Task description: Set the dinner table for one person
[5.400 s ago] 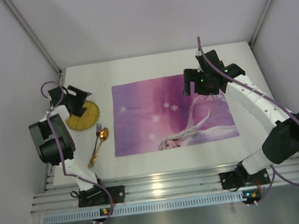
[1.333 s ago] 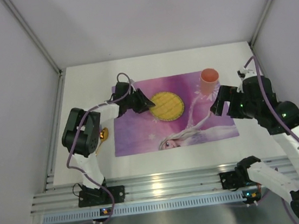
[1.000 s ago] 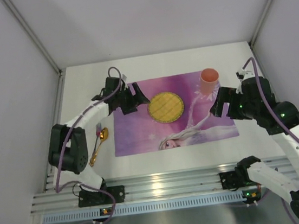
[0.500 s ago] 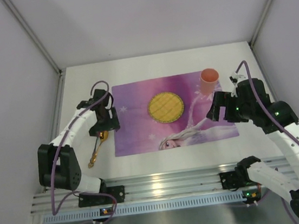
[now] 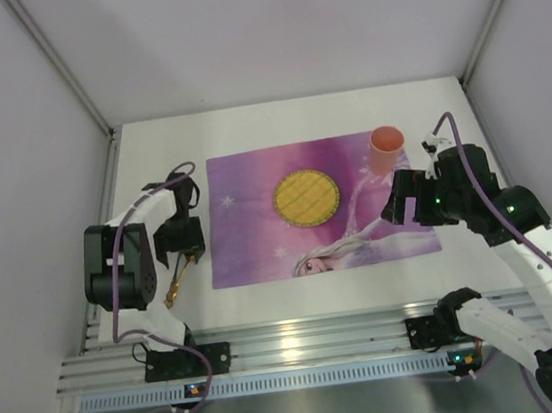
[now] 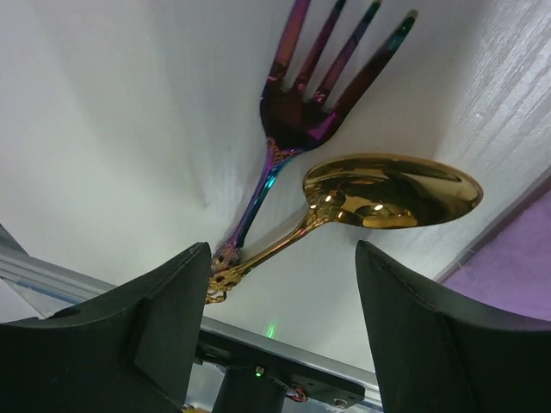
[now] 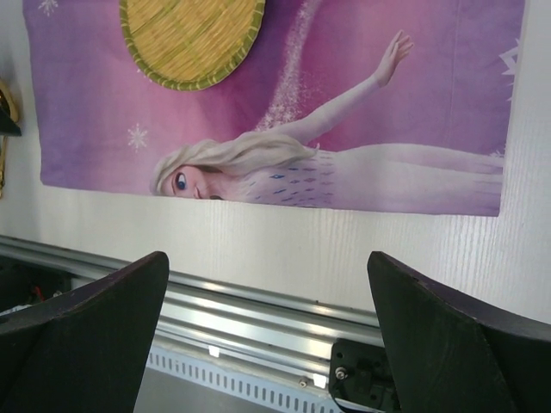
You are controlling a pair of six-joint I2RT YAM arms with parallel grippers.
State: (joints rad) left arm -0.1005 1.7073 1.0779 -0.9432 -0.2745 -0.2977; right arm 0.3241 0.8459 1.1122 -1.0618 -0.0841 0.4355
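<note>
A round yellow woven plate (image 5: 306,195) lies on the purple princess placemat (image 5: 260,239) on the white dinner table (image 5: 154,156). A pink cup (image 5: 387,148) stands at the mat's far right corner. Left of the mat, an iridescent fork (image 6: 301,120) and a gold spoon (image 6: 392,191) lie side by side. My left gripper (image 5: 179,240) hovers over them, open (image 6: 282,258); their handle ends sit beside its left finger (image 6: 164,310), ungripped. My right gripper (image 5: 406,201) hangs open over the mat's near right part (image 7: 265,267), holding nothing.
The silver aluminium rail (image 5: 313,343) runs along the table's near edge, with both arm bases on it. Pale grey panels (image 5: 23,197) wall in the table on the left, back and right. Only the fork's and spoon's handles show below the left gripper from above.
The left arm has left the yellow plate on the placemat and swung left and nearer, now over the fork and spoon, its jaws slightly narrower. The right arm has moved right and nearer, and risen a little.
</note>
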